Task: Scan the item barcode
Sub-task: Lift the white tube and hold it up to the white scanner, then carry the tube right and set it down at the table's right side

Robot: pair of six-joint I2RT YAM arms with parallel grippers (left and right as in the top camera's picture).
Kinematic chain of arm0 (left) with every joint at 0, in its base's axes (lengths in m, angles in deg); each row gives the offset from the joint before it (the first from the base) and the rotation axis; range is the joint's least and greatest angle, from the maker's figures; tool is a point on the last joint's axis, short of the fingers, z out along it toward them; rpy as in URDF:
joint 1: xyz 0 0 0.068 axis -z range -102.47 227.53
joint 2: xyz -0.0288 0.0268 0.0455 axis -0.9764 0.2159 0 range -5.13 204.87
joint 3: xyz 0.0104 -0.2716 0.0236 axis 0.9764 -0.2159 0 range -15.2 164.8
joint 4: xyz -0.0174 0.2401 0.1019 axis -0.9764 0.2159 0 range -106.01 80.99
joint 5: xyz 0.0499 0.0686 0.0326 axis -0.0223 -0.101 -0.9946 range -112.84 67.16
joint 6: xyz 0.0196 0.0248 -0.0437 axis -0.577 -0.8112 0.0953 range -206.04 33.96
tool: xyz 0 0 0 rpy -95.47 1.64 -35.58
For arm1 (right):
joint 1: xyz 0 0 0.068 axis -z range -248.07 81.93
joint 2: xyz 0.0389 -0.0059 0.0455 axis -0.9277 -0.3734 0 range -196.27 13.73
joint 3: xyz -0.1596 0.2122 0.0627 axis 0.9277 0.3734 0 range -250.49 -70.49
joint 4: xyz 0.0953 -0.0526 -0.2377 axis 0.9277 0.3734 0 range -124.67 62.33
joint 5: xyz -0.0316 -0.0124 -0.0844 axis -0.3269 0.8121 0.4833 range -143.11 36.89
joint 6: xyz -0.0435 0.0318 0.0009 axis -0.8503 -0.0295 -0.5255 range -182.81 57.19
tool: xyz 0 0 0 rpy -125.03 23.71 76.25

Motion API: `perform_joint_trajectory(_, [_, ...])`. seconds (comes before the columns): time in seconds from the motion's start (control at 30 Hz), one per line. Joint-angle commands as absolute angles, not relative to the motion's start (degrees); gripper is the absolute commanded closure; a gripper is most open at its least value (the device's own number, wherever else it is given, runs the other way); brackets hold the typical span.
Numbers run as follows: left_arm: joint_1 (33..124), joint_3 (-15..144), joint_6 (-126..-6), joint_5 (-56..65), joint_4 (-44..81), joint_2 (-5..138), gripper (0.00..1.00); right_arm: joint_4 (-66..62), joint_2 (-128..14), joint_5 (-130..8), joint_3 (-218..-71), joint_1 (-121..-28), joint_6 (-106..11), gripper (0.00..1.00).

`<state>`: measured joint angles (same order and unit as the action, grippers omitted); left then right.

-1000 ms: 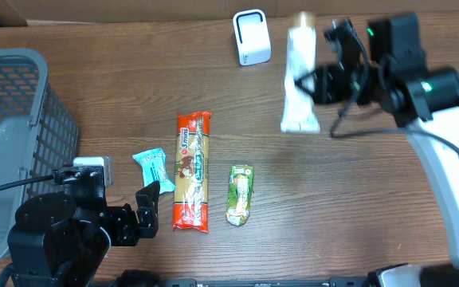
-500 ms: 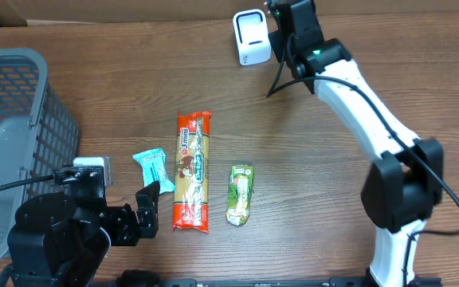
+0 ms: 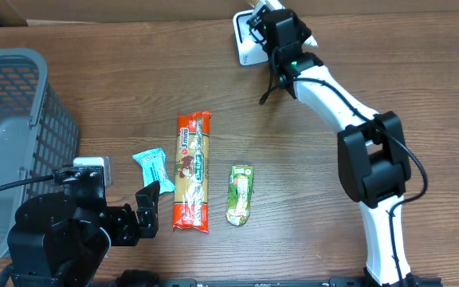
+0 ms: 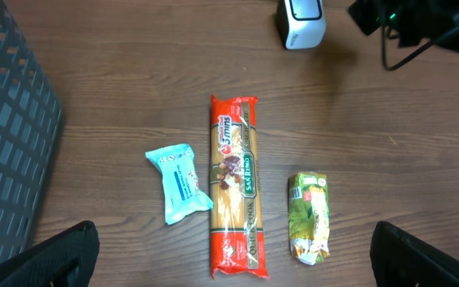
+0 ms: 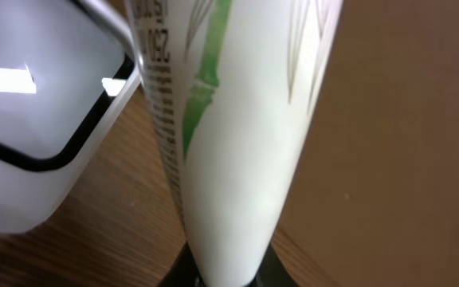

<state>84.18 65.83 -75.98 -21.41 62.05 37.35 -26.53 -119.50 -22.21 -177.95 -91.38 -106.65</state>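
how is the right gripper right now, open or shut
Shut: the right gripper clamps the base of the white tube, which stands up out of its grip right beside the scanner.

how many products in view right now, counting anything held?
4. Three lie mid-table, left to right: teal packet, red pasta pack, green packet. A white tube is held in the right hand by the scanner.

My right arm [image 3: 331, 86] showed white links, black joints and a green light [image 3: 294, 64]. My left arm [image 3: 54, 239] was mostly black, with a black cable [image 3: 6, 190].
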Motion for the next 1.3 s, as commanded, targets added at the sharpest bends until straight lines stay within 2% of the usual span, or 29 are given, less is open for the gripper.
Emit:
perform_joint_trajectory(0.0, [84.0, 66.2, -77.0, -21.8, 62.0, 37.2, 0.0, -29.1, -119.9, -18.9, -179.7, -92.3, -112.7, 0.96])
perform_joint_trajectory(0.63, [84.0, 66.2, -77.0, -21.8, 62.0, 37.2, 0.0, -28.9, -120.9, -18.6, -179.6, -94.0, -112.7, 0.96])
perform_joint_trajectory(0.77, [84.0, 66.2, -77.0, -21.8, 62.0, 37.2, 0.0, -26.4, -120.7, -18.3, -179.6, -94.4, -108.8, 0.96])
perform_joint_trajectory(0.9, [84.0, 66.2, -77.0, -21.8, 62.0, 37.2, 0.0, -23.3, -118.5, -18.0, -179.7, -94.8, -102.0, 0.96])
perform_joint_trajectory(1.03, [84.0, 66.2, -77.0, -21.8, 62.0, 37.2, 0.0, -15.0, -112.6, -22.1, -179.7, -94.8, -90.5, 0.96])
perform_joint_trajectory(1.27, [84.0, 66.2, -77.0, -21.8, 62.0, 37.2, 0.0, 6.4, -98.7, -43.4, -179.7, -92.7, -70.0, 0.96])
